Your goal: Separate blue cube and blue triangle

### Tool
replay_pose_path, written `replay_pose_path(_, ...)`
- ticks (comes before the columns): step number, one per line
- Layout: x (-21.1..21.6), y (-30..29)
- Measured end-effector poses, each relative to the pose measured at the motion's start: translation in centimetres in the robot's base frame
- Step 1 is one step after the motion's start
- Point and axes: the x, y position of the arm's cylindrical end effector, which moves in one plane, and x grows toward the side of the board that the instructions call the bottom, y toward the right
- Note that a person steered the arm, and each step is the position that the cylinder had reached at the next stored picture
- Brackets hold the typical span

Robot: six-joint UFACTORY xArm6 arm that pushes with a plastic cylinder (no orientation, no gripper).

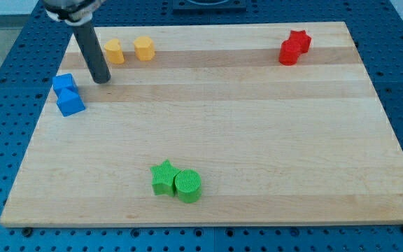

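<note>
Sliding contact only here: there is no pincer on this arm, so nothing opens, closes or holds; my tip [102, 79] is a bare rod end resting on the wooden board [257, 140], touching no block. The two blue pieces sit just to the view's left of my tip, pressed together near the board's left edge: the blue cube [64, 84] level with the tip or slightly above it, the blue triangle [71, 103] below it and toward the view's bottom-left of the tip. Which is which is my reading; the shapes are small. Judged handling: small, rigid, light plastic pieces on smooth wood, likely to slide readily and to spin if struck off-centre; not fragile. No hold is possible, so the contact point matters: best guess is the seam between the two, entering from the tip's side, or a flat face of one piece pushed squarely. Risk: both sit near the left edge, so a leftward push could send one off the board. Just above the tip, toward the view's right, two yellow blocks [114, 51] [144, 48]; far right, red pair [294, 47]; below right, the green star [162, 177] and green cylinder [187, 185].
</note>
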Motion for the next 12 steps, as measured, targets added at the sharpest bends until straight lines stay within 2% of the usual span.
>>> replay_pose_path(1,-0.4,-8.4)
replay_pose_path(2,1.1,-4.9)
replay_pose_path(3,4.9,-1.8)
replay_pose_path(4,6.9,-6.5)
replay_pose_path(8,4.8,-9.1)
replay_pose_path(9,7.7,-9.0)
replay_pose_path(12,9.8,-9.0)
